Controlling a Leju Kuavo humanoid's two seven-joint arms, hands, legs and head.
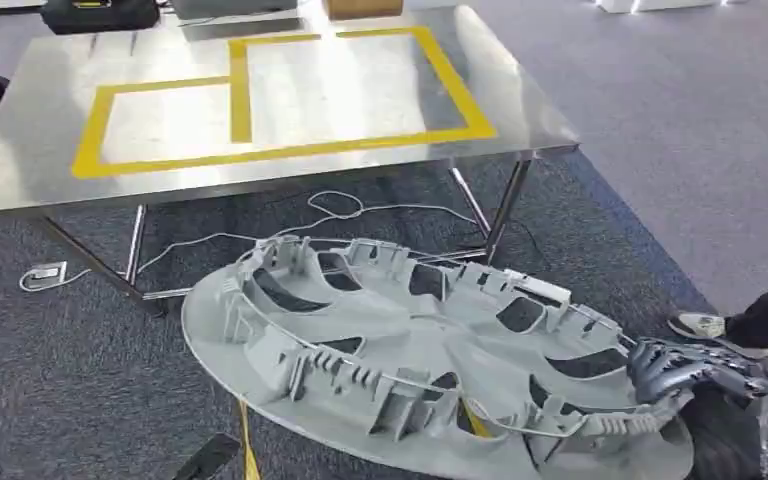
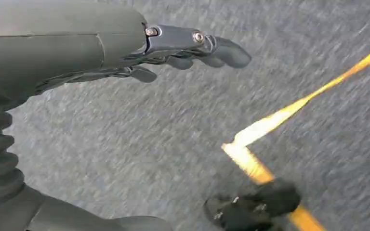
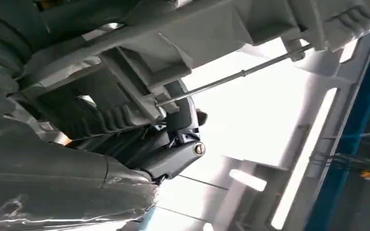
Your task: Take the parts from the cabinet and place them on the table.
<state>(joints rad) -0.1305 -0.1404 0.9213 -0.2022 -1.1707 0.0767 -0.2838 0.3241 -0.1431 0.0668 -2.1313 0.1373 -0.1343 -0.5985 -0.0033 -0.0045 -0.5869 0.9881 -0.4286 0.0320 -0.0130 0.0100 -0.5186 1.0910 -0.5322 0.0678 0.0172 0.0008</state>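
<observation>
A large grey round wheel cover [image 1: 410, 350], ribbed inner side up, hangs tilted above the carpet in front of the steel table [image 1: 40, 150]. My right hand [image 1: 685, 365] grips its rim at the right; in the right wrist view the fingers [image 3: 173, 144] curl around the cover's rim [image 3: 212, 33] beside a thin wire ring [image 3: 241, 74]. My left hand [image 2: 183, 48] hangs over the grey carpet, fingers loosely extended and holding nothing. The table top carries yellow tape rectangles [image 1: 260, 100].
White cables [image 1: 340, 210] lie on the carpet under the table, with a socket [image 1: 45, 272] at the left. A person's shoe [image 1: 700, 325] and dark leg are at the right. Yellow floor tape [image 2: 270, 125] runs under my left hand. Dark bags [image 1: 100, 14] stand beyond the table.
</observation>
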